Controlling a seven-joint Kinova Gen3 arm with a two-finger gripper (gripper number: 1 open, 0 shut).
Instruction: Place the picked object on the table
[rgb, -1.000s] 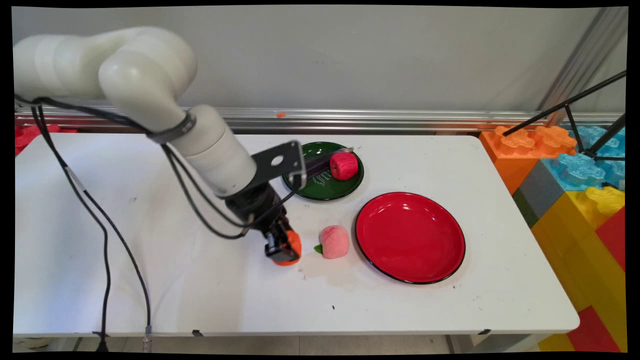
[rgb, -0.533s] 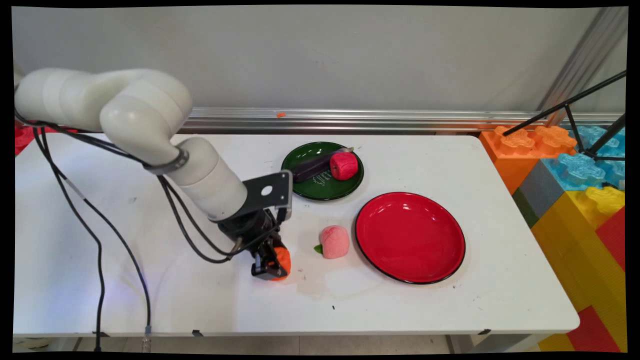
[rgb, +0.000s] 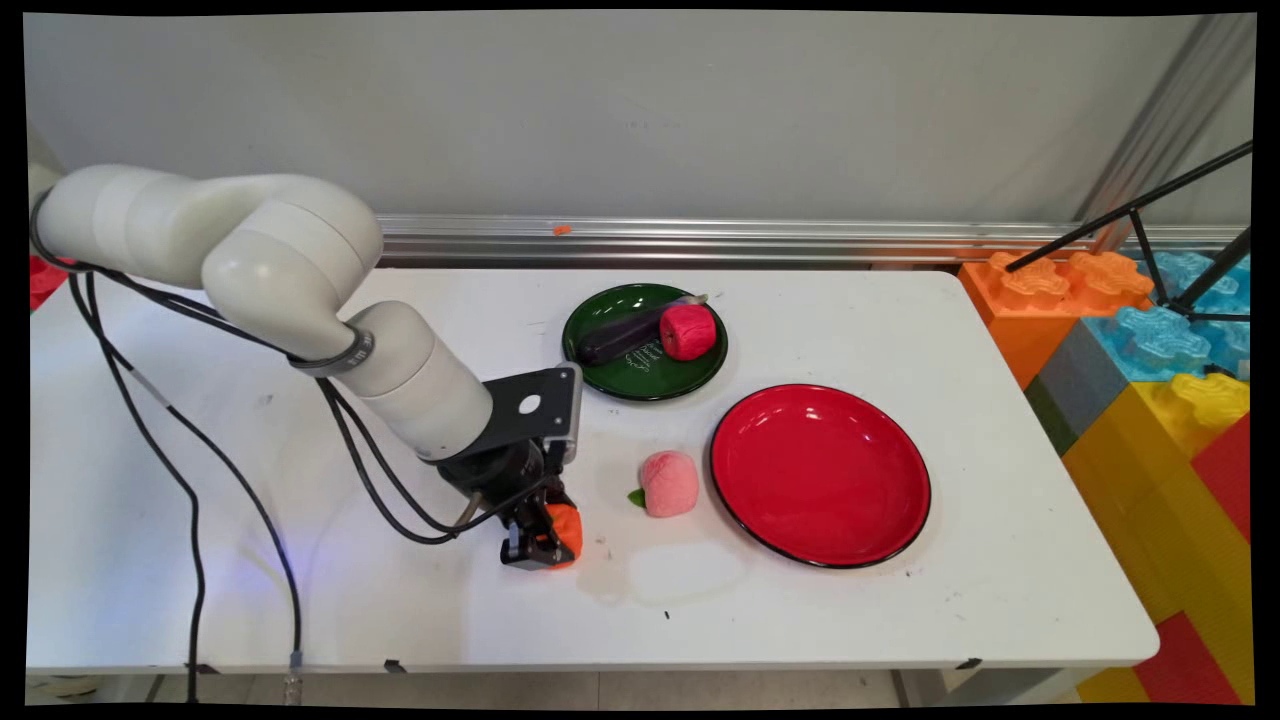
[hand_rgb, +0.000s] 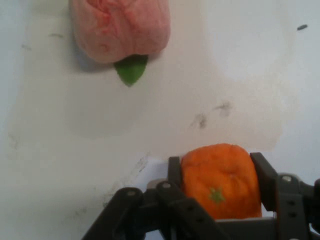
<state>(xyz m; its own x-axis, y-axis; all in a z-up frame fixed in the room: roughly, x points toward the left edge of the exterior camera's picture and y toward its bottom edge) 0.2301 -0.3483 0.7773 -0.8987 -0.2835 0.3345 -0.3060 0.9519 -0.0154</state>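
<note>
Orange is the first thing we meet, nearest the front edge: a soft toy orange (hand_rgb: 220, 182) with a small green star mark sits pinched between the two black fingers (hand_rgb: 264, 175), so the jaws are gripping the toy orange. In the main view we see the gripper (rgb: 540, 535) low over the white worktop (rgb: 900, 620), angled down from the white arm (rgb: 290, 270), whose black cables (rgb: 190, 470) hang on the left. Whether the toy orange touches the surface we cannot tell. Around it the worktop carries a pale stain and a few dark scuffs. Just to the right, near but apart, lies a pink toy peach (rgb: 668, 483) with a green leaf (hand_rgb: 131, 70) pointing toward the gripper. Just beside the peach on its right we find a large red plate (rgb: 820, 475) with a dark rim. Farther back stands a smaller dark green plate (rgb: 640, 375) holding a dark purple toy eggplant (rgb: 620, 338) and a red toy apple (rgb: 687, 331), the two touching. Off the right end of the worktop we see big coloured building blocks (rgb: 1150, 350), and behind everything a metal rail (rgb: 700, 240) along the grey wall.
</note>
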